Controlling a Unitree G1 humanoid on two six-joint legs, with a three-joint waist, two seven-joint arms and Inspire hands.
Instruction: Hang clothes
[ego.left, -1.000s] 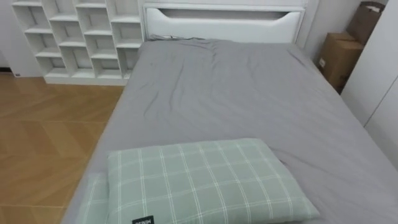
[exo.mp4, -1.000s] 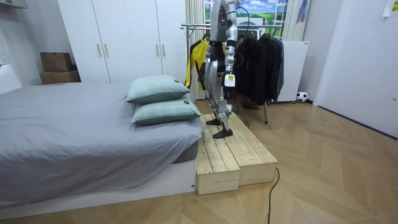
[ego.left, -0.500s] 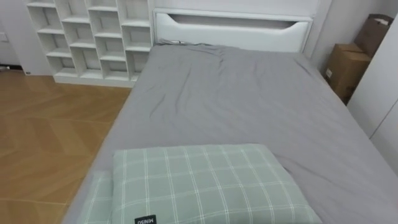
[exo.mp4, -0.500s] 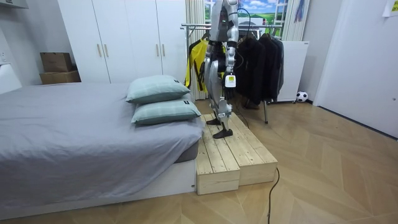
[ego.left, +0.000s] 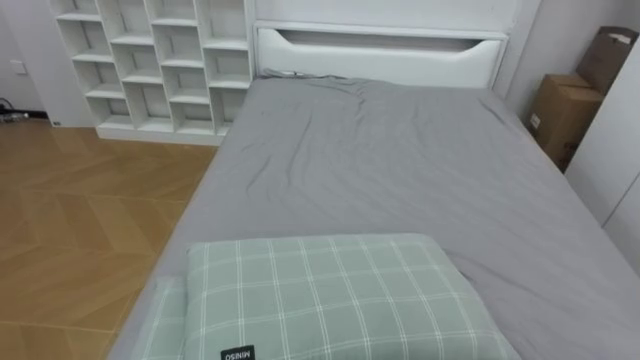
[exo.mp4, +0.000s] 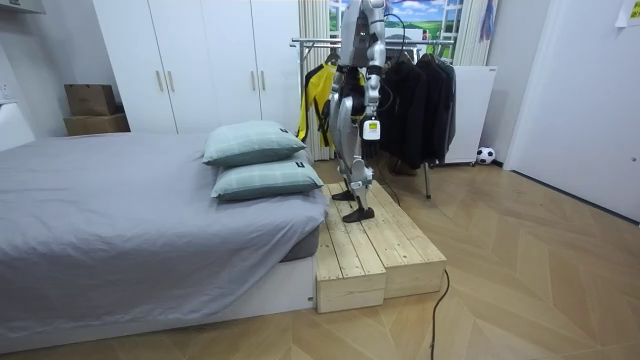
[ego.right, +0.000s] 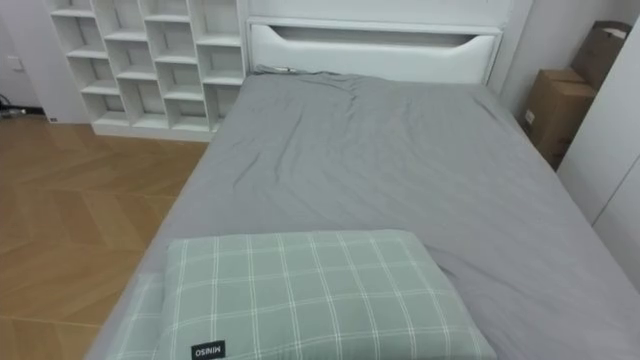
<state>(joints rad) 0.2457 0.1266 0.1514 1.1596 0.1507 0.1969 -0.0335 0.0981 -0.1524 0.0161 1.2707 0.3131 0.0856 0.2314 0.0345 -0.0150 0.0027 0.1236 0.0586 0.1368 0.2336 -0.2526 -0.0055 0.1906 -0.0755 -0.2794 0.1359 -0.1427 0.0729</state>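
clothes (exo.mp4: 412, 100) hang on the rack (exo.mp4: 310, 42) behind me; i should turn slowly on the platform (exo.mp4: 375, 250). my left hand (exo.mp4: 369, 124) grips nothing.

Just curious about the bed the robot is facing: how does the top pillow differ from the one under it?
The top pillow lies on the bottom pillow, which rests on the grey bed. The top pillow looks plumper; the bottom pillow looks flatter, pressed under it. The bottom pillow sticks out farther toward the wooden platform than the top pillow. Both are pale green with a white check.
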